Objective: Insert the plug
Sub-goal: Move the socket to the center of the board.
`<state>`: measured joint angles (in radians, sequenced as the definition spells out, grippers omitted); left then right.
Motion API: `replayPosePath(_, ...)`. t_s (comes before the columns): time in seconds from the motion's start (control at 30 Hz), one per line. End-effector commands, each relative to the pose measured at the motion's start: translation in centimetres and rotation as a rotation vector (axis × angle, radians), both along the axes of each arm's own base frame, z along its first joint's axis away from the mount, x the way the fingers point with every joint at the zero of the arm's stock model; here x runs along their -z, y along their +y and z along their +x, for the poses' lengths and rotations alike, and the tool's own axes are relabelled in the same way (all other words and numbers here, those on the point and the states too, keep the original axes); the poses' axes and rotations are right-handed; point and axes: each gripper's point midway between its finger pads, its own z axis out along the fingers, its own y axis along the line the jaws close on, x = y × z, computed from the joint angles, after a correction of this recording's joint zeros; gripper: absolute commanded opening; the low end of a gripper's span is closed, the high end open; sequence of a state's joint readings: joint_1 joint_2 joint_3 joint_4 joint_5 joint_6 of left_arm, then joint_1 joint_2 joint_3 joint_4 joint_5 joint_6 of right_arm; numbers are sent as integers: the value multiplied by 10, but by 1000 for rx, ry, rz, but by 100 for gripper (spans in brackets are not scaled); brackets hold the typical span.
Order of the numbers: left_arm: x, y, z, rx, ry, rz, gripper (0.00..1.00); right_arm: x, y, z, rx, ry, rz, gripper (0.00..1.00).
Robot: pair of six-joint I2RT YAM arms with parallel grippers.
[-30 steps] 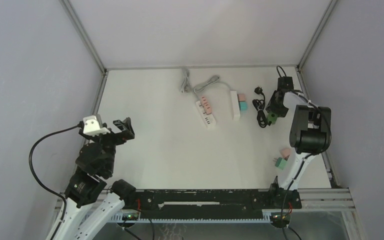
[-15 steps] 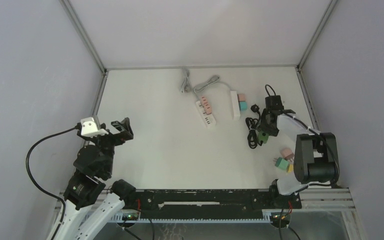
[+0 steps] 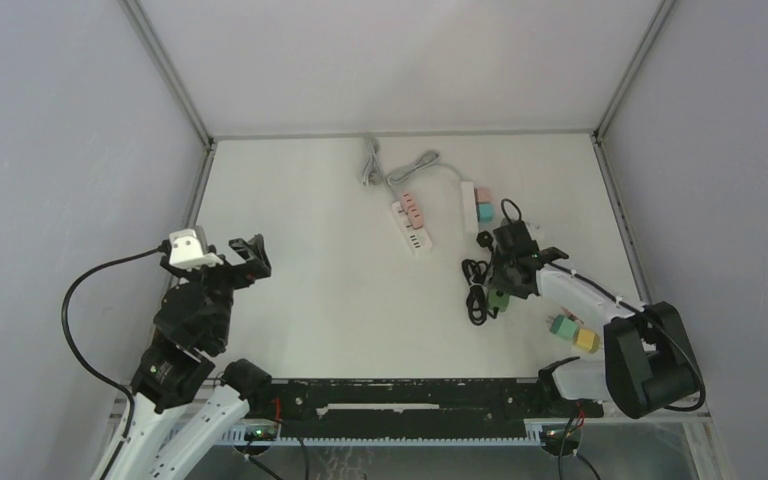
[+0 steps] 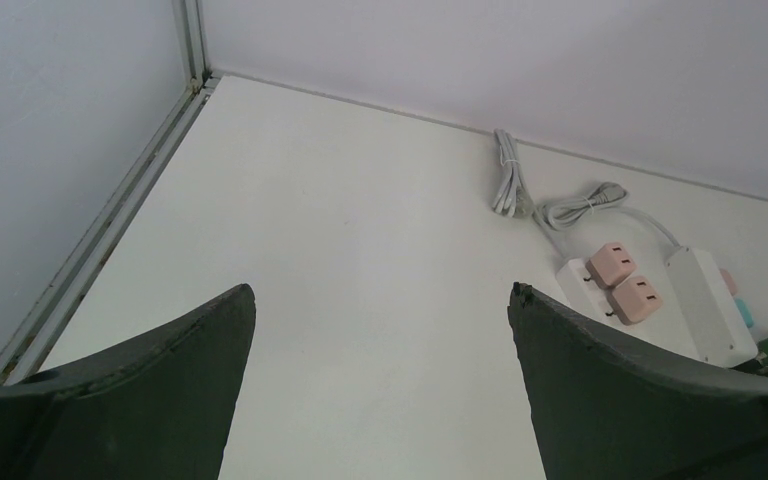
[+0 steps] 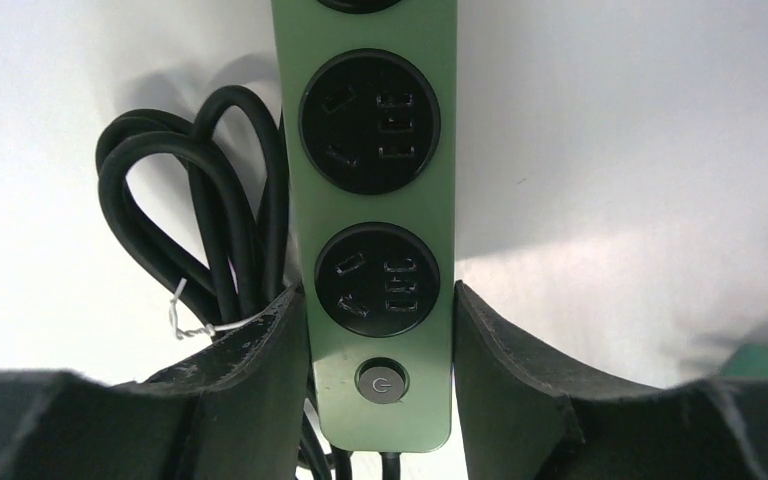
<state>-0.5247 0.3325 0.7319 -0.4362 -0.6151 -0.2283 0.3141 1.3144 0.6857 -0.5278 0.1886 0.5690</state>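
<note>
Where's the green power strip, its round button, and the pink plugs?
green power strip (image 5: 378,208), right wrist view, green body between two sockets.
round button (image 5: 381,381), right wrist view, its centre.
pink plugs (image 4: 635,298), left wrist view, top of the nearer plug.

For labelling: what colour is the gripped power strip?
The power strip is green, black sockets; right wrist view.

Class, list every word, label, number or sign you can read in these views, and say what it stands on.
Power symbol, no letters: on the round button of the green power strip.
Words, brands, numbers: none readable; the white power strips are too small to tell.
</note>
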Motion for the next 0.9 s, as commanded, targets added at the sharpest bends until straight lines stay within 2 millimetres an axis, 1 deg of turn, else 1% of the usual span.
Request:
replayPosePath(0.0, 9, -4, 5, 9, 17, 7, 100, -14, 28, 1, 56, -78, 61, 32)
replayPosePath(0.3, 9, -4, 4, 13, 15, 6, 100, -6, 107, -42, -69, -89, 89, 29)
replayPosePath(0.4, 9, -5, 5, 16, 17, 5, 100, -4, 132, -53, -109, -94, 111, 28)
replayPosePath(0.53, 9, -5, 4, 17, 18, 7, 100, -5, 164, -61, -190, -97, 110, 27)
replayPosePath(0.7, 10, -4, 5, 11, 20, 9, 100, -10, 206, -65, -306, -116, 110, 27)
replayPosePath(0.87, 10, -4, 5, 10, 19, 8, 100, -19, 238, -71, -404, -127, 127, 24)
